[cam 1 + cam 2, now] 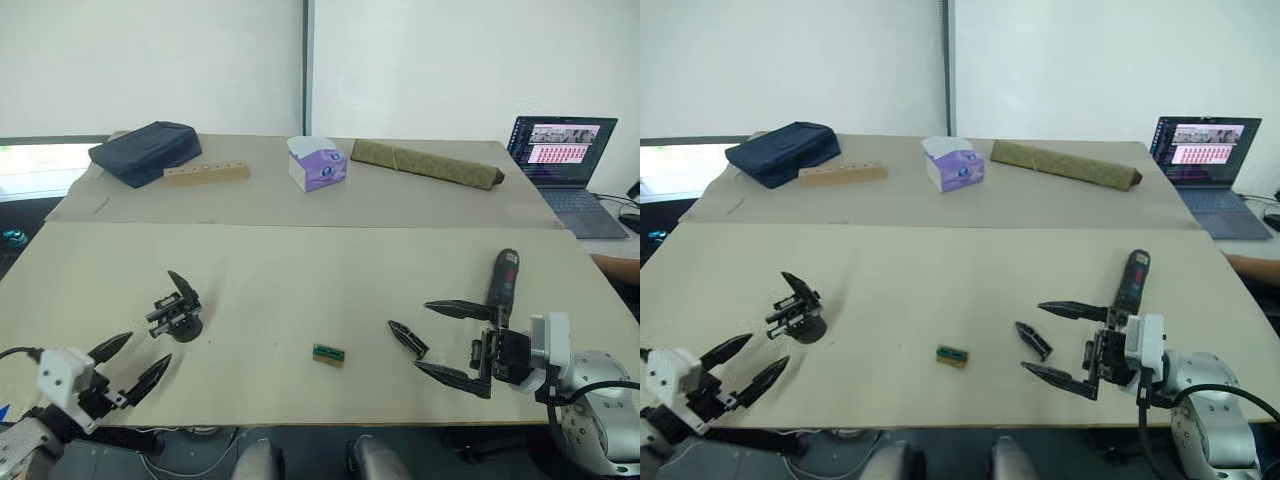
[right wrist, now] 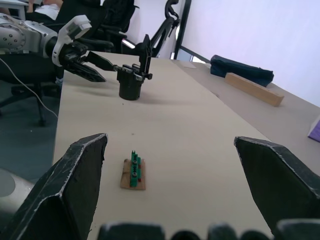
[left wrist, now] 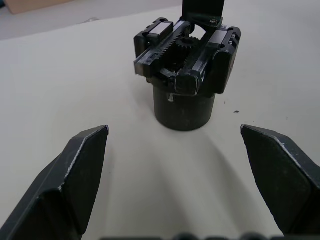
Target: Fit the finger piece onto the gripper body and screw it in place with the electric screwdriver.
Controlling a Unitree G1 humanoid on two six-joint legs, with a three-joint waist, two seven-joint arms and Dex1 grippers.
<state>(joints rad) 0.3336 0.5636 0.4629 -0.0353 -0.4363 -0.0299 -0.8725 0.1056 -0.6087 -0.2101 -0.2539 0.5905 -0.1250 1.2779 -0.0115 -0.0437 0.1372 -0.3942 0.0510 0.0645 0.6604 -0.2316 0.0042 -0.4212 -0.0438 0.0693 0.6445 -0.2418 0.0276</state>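
Beige table tops [image 1: 300, 270] fill the scene, a near one where the work lies and a second one pushed up behind it against a white wall.

The left gripper [image 1: 132, 364] hangs low over the near edge with its two black fingers spread wide and nothing between them. Just ahead of its fingertips and a little to the right stands the gripper body [image 1: 177, 312], upright on its round base, with its pointed finger rising at the far side. In the left wrist view the gripper body [image 3: 186, 85] sits centred ahead of the open fingers [image 3: 75, 175], apart from both.

The right gripper [image 1: 450, 340] is also wide open and empty, its fingers pointing toward the robot's left. The finger piece [image 1: 407, 339] lies flat on the table just to the left of its fingertips, touching neither. The electric screwdriver [image 1: 502, 281] lies beyond the right gripper, close beside its farther finger, red label near its far end. A small green-and-brown block [image 1: 328, 354] rests further left of the right gripper, between the two arms; the right wrist view shows it [image 2: 133, 173] ahead between the open fingers.

On the far table sit a dark blue bag [image 1: 146, 151], a wooden block [image 1: 205, 173], a tissue box [image 1: 317, 164] and a long olive roll [image 1: 427, 164]. A laptop [image 1: 558, 165] is open beyond the right gripper.
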